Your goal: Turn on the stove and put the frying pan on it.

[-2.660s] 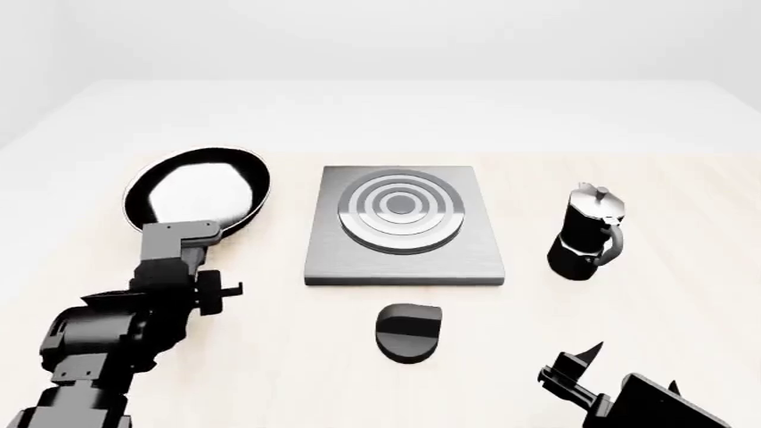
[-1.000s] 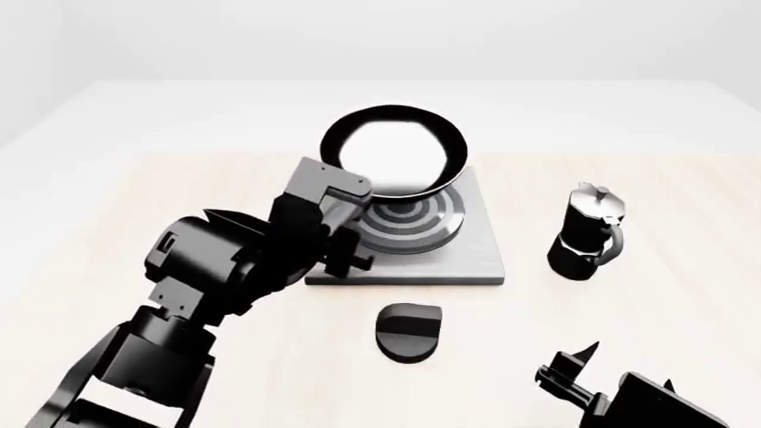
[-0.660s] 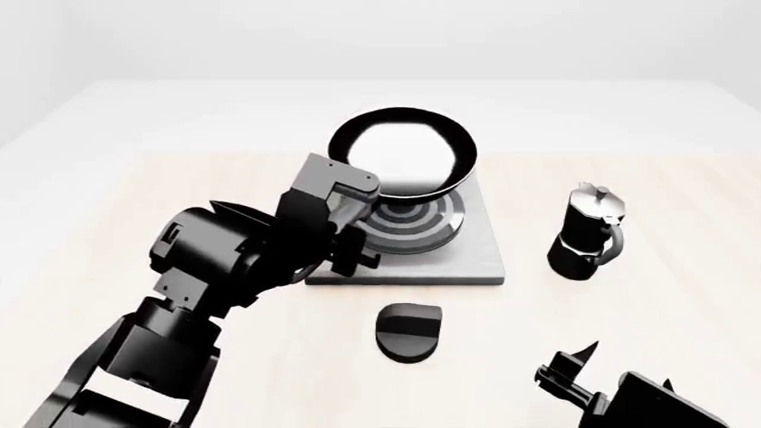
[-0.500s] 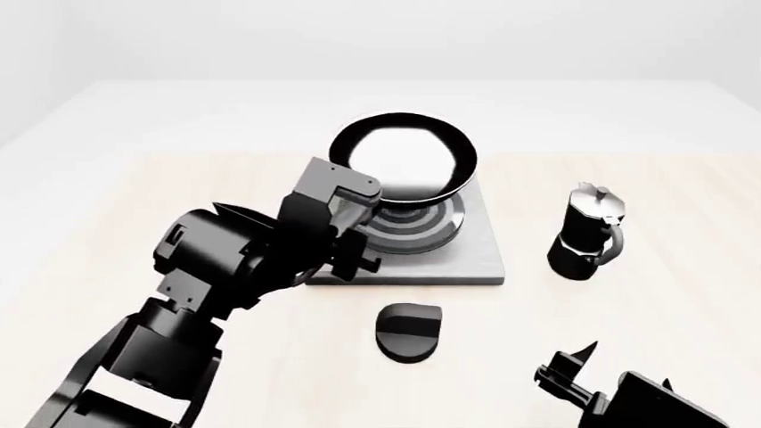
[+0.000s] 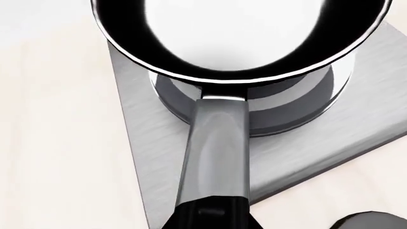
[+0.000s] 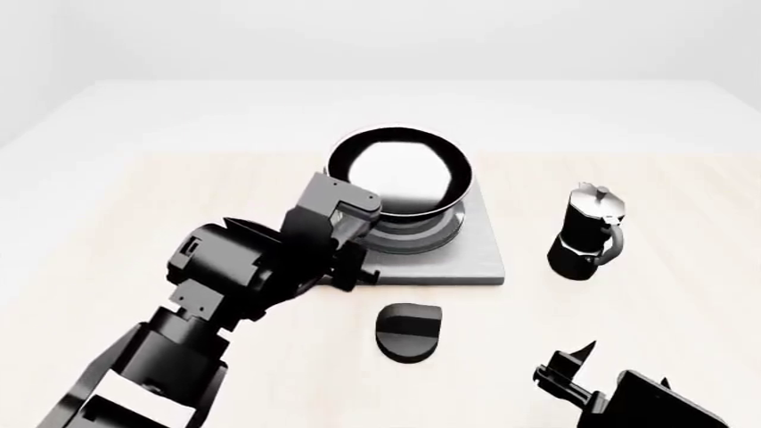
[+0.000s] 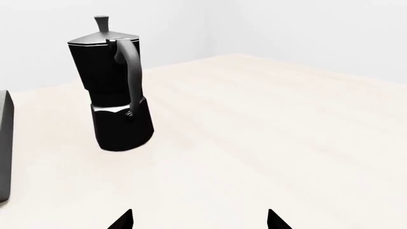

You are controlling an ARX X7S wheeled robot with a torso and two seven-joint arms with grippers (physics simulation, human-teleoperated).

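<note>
frying pan (image 6: 401, 172) lowered over stove (image 6: 476, 251), left jaws gripping handle, moka pot (image 6: 587, 233) beside

Pan relocated to stove.
Left gripper (image 6: 347, 234) moved the frying pan (image 6: 401, 171) from the table's left side onto the stove (image 6: 473, 260) rings.

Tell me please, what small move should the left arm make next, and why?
Probably lower the frying pan a little further, then release. In the left wrist view it sits over the stove rings, but whether it rests on them is unclear. The left gripper holds its handle.
</note>
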